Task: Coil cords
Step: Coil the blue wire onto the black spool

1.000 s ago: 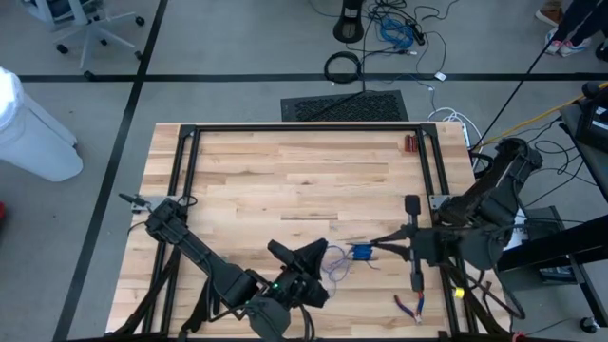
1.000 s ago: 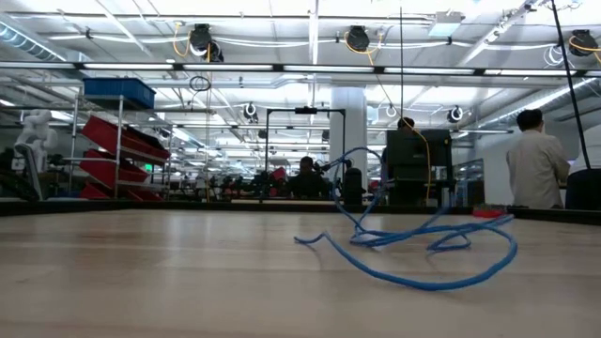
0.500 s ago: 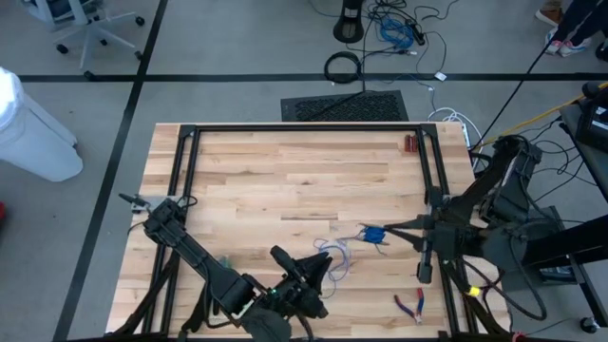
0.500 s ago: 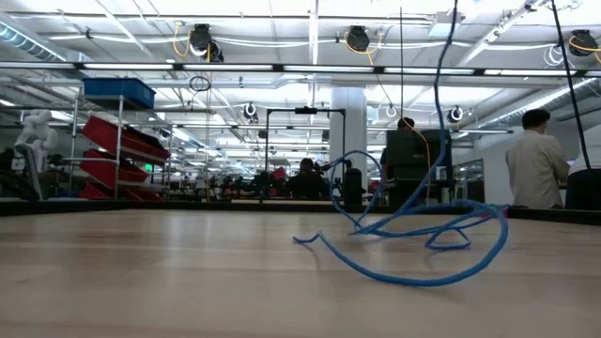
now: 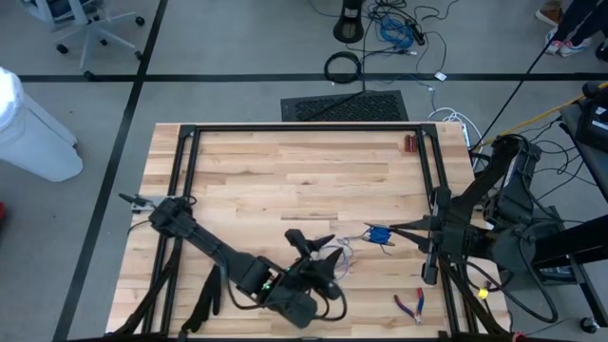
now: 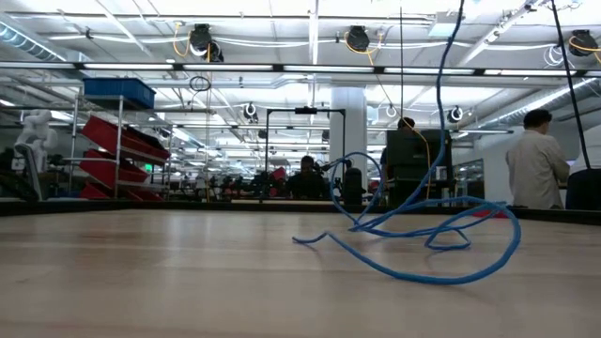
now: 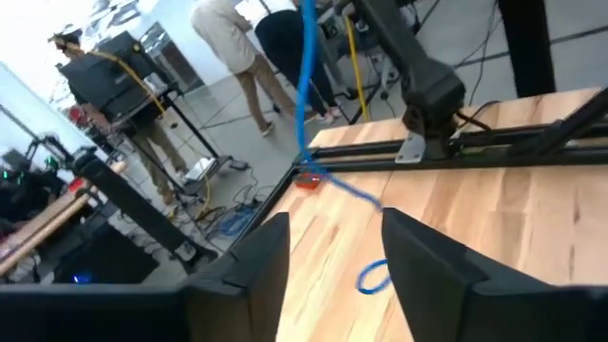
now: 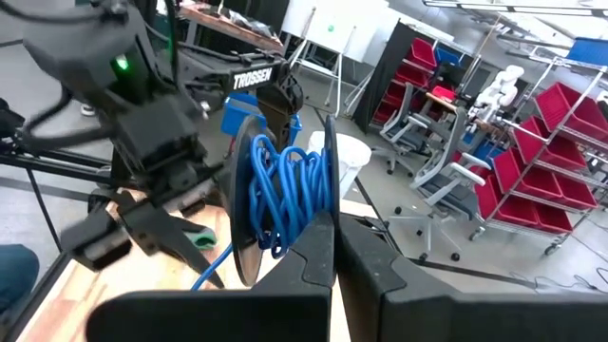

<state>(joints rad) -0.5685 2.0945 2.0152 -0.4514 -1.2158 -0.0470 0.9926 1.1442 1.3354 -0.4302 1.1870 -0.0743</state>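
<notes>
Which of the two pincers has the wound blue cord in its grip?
The right pincer: it is shut on the coiled cord. The left pincer stands open, gripping nothing.

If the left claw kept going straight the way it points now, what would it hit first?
Probably the blue cord hanging from the coil just ahead of the open left claw; beyond it stands the right arm. Depth is uncertain.

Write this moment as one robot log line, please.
left gripper: open, over table | right gripper: shut on cord coil | loose cord: lying on table
</notes>
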